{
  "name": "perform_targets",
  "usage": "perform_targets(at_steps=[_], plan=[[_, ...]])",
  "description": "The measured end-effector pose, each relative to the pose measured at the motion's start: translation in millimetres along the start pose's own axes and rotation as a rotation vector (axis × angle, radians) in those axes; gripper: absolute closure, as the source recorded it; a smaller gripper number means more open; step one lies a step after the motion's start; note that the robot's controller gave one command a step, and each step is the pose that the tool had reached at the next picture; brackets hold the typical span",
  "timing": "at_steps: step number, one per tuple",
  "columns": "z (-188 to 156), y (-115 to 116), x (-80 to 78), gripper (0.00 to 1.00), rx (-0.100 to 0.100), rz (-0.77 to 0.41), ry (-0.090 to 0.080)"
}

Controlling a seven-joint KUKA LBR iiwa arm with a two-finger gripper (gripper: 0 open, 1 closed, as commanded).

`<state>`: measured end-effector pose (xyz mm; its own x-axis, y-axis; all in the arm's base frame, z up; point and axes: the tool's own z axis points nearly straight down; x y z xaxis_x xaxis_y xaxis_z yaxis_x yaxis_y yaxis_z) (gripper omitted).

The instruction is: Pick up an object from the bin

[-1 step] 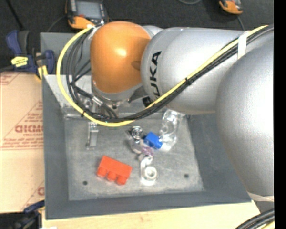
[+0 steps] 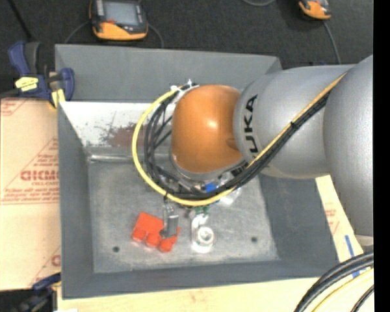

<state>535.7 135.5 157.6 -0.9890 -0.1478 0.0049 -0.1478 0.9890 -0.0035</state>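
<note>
My gripper (image 2: 171, 224) hangs low over the bin's front floor, under the arm's orange cover. Its tip reaches down to the right end of an orange-red blocky thing (image 2: 145, 229) that lies on the floor left of centre and seems to touch it. Just to the right of the gripper lies a small white ring-shaped thing (image 2: 202, 237). Most of the gripper's body is hidden by the cover and its cables.
A small pale and green scrap (image 2: 222, 200) shows at the cover's lower edge. The arm and its cover hang over the bin's middle and right. The bin's left wall slopes down at the left.
</note>
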Motion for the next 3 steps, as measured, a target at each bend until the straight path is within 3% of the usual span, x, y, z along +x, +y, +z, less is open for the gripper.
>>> perform_targets(at_steps=[1, 2, 3], plan=[[32.4, -19.6, 25.5, 0.0, -0.004, 0.124, -0.004], [34.6, -19.3, 44.5, 0.0, -0.005, 0.277, -0.003], [88.4, -9.4, 54.9, 0.0, -0.005, 0.472, -0.005]])
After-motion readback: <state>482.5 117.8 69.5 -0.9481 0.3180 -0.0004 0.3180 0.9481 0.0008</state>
